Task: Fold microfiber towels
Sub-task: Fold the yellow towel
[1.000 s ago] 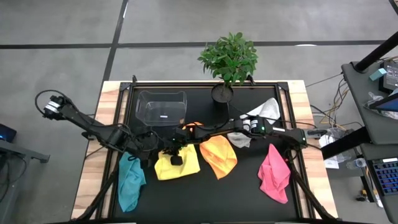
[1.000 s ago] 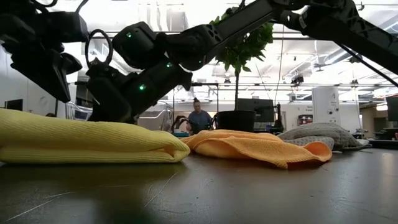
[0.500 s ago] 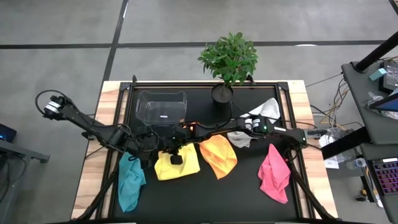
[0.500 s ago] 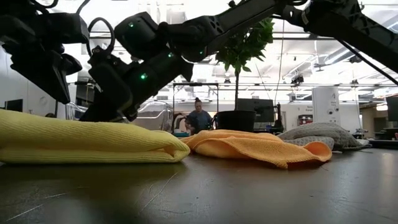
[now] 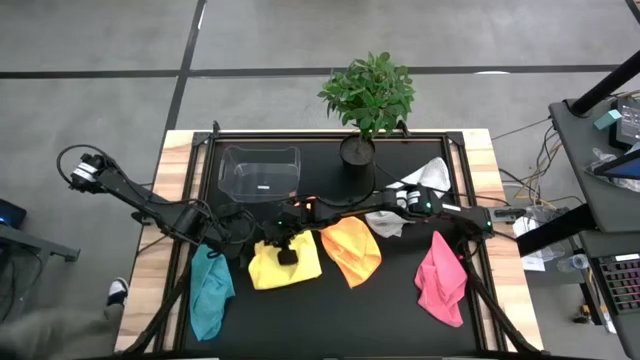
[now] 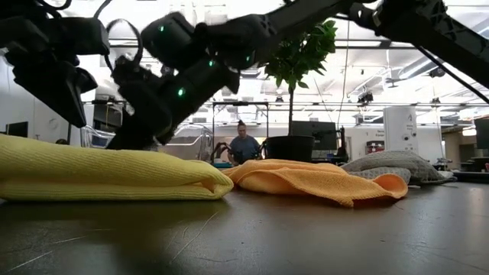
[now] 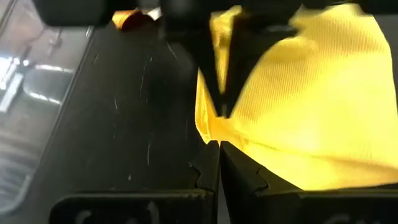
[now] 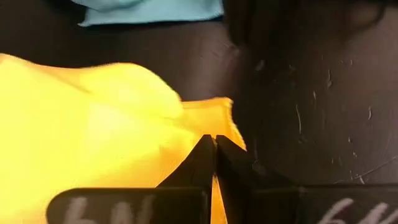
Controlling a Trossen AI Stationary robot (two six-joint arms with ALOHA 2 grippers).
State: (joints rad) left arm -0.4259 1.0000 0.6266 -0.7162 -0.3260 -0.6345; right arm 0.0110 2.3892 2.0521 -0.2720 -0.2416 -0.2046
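The yellow towel (image 5: 287, 264) lies folded on the black table mat, between the teal towel (image 5: 210, 290) and the orange towel (image 5: 352, 250). The pink towel (image 5: 440, 280) lies at the right. The white-grey towel (image 5: 425, 180) lies at the far right, partly under my right arm. My left gripper (image 7: 219, 146) is shut at the yellow towel's left edge. My right gripper (image 8: 214, 142) reaches across from the right and is shut on the same towel near its far left corner; it also shows in the left wrist view (image 7: 221, 106). My left gripper pinches the yellow towel's left edge (image 7: 208, 132) between its two fingertips, coming low from the table's left side. The towel lies on the table; how many layers are held cannot be told. My right gripper pinches the yellow towel near a corner of its edge (image 8: 222, 118), fingers slanting down from above. The towel's body stays on the table.
A clear plastic box (image 5: 260, 172) stands behind the yellow towel, and a potted plant (image 5: 366, 95) stands at the table's far edge. A person's shoe shows on the floor (image 5: 117, 291) left of the table. Bare mat lies along the near edge.
My right gripper's wrist has risen and tipped a little over the yellow towel's far left part, its fingers staying at the towel. The towel has kept its shape and place.
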